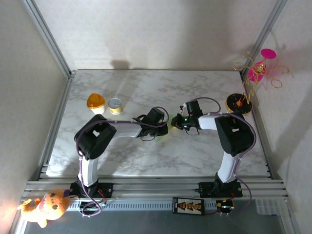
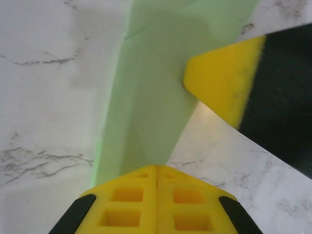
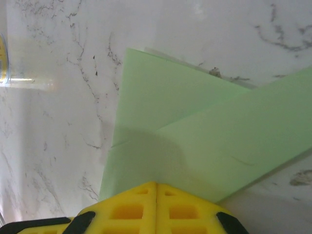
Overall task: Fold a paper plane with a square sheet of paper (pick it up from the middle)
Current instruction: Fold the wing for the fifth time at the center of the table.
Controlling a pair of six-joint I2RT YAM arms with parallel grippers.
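Note:
The pale green paper [image 2: 146, 87] lies folded on the marble table, with layered flaps and diagonal creases [image 3: 195, 122]. In the left wrist view it narrows toward my left gripper [image 2: 157, 166], which is shut with its yellow tips set down on the paper's near end. My right gripper [image 3: 156, 184] is also shut, tips resting on the folded sheet and casting a close shadow on it. One of its yellow fingers [image 2: 222, 80] reaches onto the paper's edge from the right. From above, the left gripper [image 1: 163, 129] and right gripper [image 1: 176, 123] meet at mid-table and cover the paper.
An orange-lidded cup [image 1: 96, 102] and a small yellow tin [image 1: 115, 105] stand at the back left. A pink-and-gold ornament stand [image 1: 253, 78] occupies the back right corner. A plush toy [image 1: 46, 207] sits by the front rail at the left.

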